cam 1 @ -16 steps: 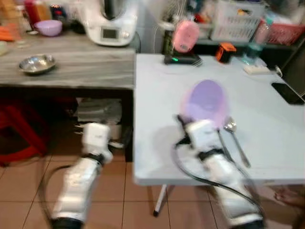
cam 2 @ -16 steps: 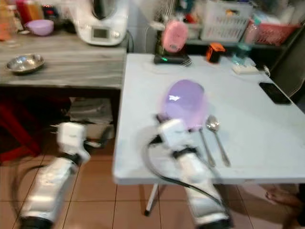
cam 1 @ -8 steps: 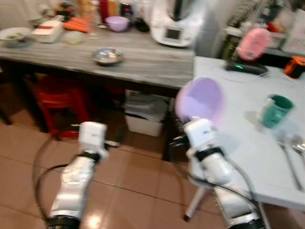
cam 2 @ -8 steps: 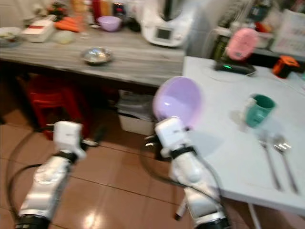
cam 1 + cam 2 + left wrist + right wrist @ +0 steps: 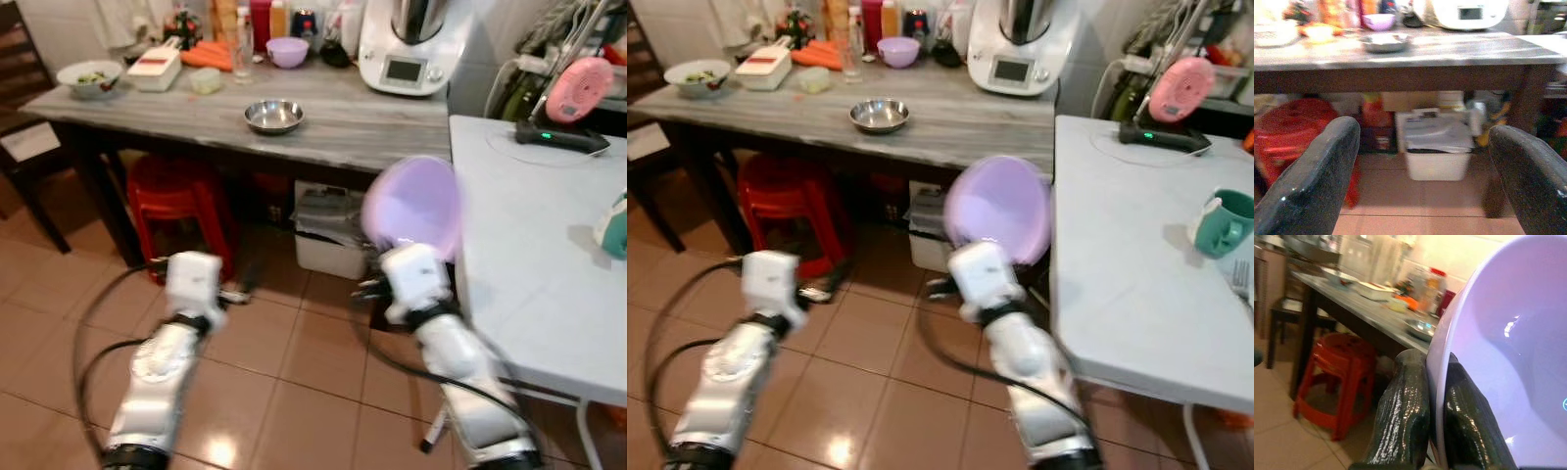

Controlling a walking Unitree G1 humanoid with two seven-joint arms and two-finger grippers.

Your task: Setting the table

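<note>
A lilac plastic bowl (image 5: pixel 411 206) is held up on its edge, its hollow facing me, over the tiled floor just left of the white table (image 5: pixel 529 245). My right gripper (image 5: pixel 1432 360) is shut on the bowl's (image 5: pixel 1498 362) rim, one finger (image 5: pixel 1403 416) outside and the other inside. My left gripper (image 5: pixel 1422 129) is held out level over the floor, open with nothing between its fingers (image 5: pixel 1317 176). A green mug (image 5: pixel 1225 220) stands on the table at the right edge, with fork tines (image 5: pixel 1242 279) just in front of it.
A grey wooden counter (image 5: pixel 196 127) runs along the back with a steel bowl (image 5: pixel 273 116), a small purple bowl (image 5: pixel 287 51) and a white appliance (image 5: pixel 407 49). Below it stand a red stool (image 5: pixel 176 196) and a white bin (image 5: pixel 333 235). A dark chair (image 5: pixel 24 108) is far left.
The whole view has swung left, so the table now sits at the right edge and the counter fills the middle. The bowl stays in my right gripper; the left arm is still held out level.
</note>
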